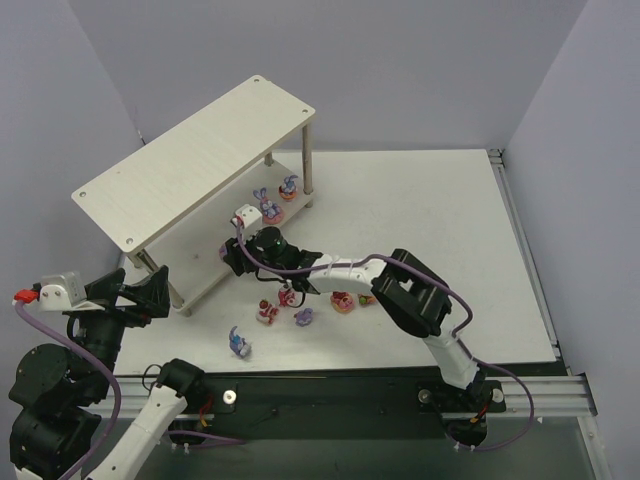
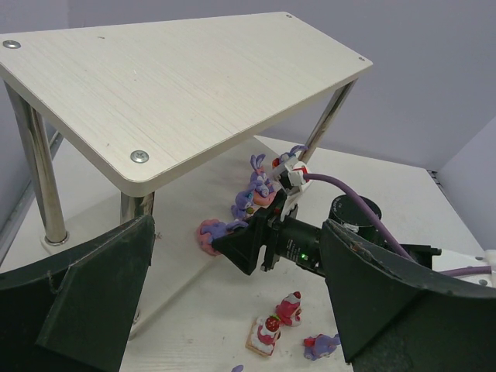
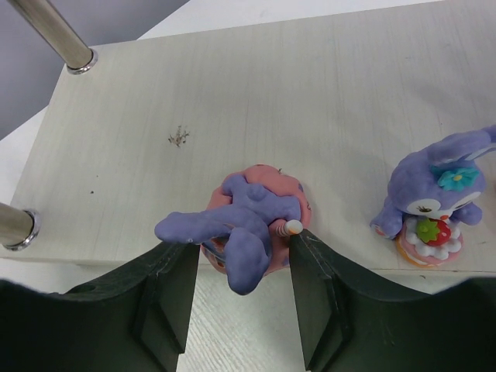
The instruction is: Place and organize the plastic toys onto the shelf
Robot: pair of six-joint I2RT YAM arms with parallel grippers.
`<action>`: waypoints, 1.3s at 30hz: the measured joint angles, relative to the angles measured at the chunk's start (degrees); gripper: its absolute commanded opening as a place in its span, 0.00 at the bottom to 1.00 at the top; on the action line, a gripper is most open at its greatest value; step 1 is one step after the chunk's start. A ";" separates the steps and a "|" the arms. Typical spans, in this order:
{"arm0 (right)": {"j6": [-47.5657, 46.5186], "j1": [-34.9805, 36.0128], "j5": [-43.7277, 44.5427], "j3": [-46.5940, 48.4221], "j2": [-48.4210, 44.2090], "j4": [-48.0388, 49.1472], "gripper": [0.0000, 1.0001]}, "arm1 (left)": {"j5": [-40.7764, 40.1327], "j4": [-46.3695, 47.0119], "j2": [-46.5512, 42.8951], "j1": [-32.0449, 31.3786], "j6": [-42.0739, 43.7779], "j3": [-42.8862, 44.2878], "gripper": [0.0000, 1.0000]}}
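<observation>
**White table [image 1: 430, 210], bunny [image 3: 248, 229] gripped at the shelf [image 1: 190, 160]**

Lying tipped on its pink base, the purple bunny rests at the near edge of the lower board [image 3: 232, 101]. The right gripper [image 3: 240, 246] has its fingers closed against the bunny's sides. Two more bunnies [image 1: 270, 208] stand farther along. Other toys [image 1: 267, 312] lie on the table. The left gripper [image 1: 140, 292] hangs wide open, holding nothing.

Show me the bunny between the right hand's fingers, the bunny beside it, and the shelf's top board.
first bunny [image 3: 249, 218]: right wrist view, its purple body.
neighbour bunny [image 3: 431, 192]: right wrist view, its face.
top board [image 2: 178, 85]: left wrist view, mid-surface.
</observation>
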 measured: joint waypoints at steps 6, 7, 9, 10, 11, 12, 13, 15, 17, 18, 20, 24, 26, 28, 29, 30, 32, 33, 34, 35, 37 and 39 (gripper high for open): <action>-0.61 -1.46 -3.87 -0.61 -0.46 -0.09 0.44 | 0.02 -0.02 0.00 0.00 -0.04 -0.07 0.97; -0.66 -1.57 -4.13 -0.61 -0.46 -0.09 0.44 | 0.02 0.00 0.00 0.00 -0.04 -0.07 0.97; -0.68 -1.73 -4.55 -0.61 -0.46 -0.09 0.44 | 0.02 0.00 0.00 0.00 -0.07 -0.07 0.97; -0.66 -1.77 -4.68 -0.61 -0.46 -0.09 0.45 | 0.02 -0.02 0.00 0.00 -0.07 -0.07 0.97; -0.63 -1.84 -4.74 -0.61 -0.46 -0.09 0.45 | 0.02 0.00 0.00 0.00 -0.11 -0.11 0.97; -0.63 -1.88 -4.79 -0.61 -0.46 -0.09 0.45 | 0.02 -0.02 0.00 0.00 -0.13 -0.11 0.97; -0.55 -1.88 -4.79 -0.61 -0.46 -0.09 0.45 | 0.02 -0.02 0.00 0.00 -0.13 -0.11 0.97; -0.35 -1.88 -4.63 -0.59 -0.46 -0.09 0.45 | 0.02 -0.02 0.00 0.00 -0.17 -0.11 0.97; 0.02 -1.90 -4.39 -0.59 -0.46 -0.09 0.45 | 0.02 -0.02 0.00 0.00 -0.20 -0.13 0.97; 0.13 -1.95 -4.37 -0.59 -0.46 -0.11 0.45 | 0.02 -0.02 0.00 0.00 -0.20 -0.13 0.97; 0.55 -2.10 -4.07 -0.59 -0.46 -0.13 0.45 | 0.02 -0.02 0.00 0.00 -0.20 -0.13 0.97; 1.14 -2.38 -2.89 -0.37 -0.46 -0.48 0.45 | 0.02 -0.02 0.00 0.00 -0.20 -0.17 0.97; 1.33 -2.47 -2.34 -0.15 -0.44 -0.79 0.45 | 0.02 -0.02 0.00 0.00 -0.20 -0.24 0.97; 1.38 -2.56 -1.86 0.22 -0.39 -1.33 0.45 | 0.02 -0.02 0.00 0.00 -0.20 -0.35 0.97; 1.40 -2.60 -1.75 0.48 -0.31 -1.57 0.45 | 0.02 -0.02 0.00 0.00 -0.20 -0.37 0.97; 1.51 -2.62 -1.64 0.70 -0.22 -1.77 0.46 | 0.00 -0.02 0.00 0.00 -0.20 -0.37 0.97; 1.60 -2.64 -1.51 1.11 -0.04 -2.19 0.49 | 0.00 -0.02 0.00 0.00 -0.17 -0.37 0.97; 1.73 -2.64 -1.42 1.44 0.09 -2.43 0.50 | 0.00 -0.02 0.00 0.00 -0.17 -0.37 0.97; 1.84 -2.64 -1.40 1.57 0.11 -2.60 0.54 | 0.00 -0.02 0.00 0.00 -0.17 -0.37 0.97; 1.99 -2.64 -1.38 1.60 0.11 -2.71 0.57 | 0.00 -0.02 0.00 0.00 -0.17 -0.37 0.97; 2.21 -2.64 -1.27 1.62 0.11 -2.86 0.62 | -0.02 -0.02 0.00 0.00 -0.17 -0.37 0.97; 2.38 -2.62 -1.18 1.62 0.11 -3.06 0.67 | -0.11 -0.02 0.00 0.00 -0.17 -0.37 0.97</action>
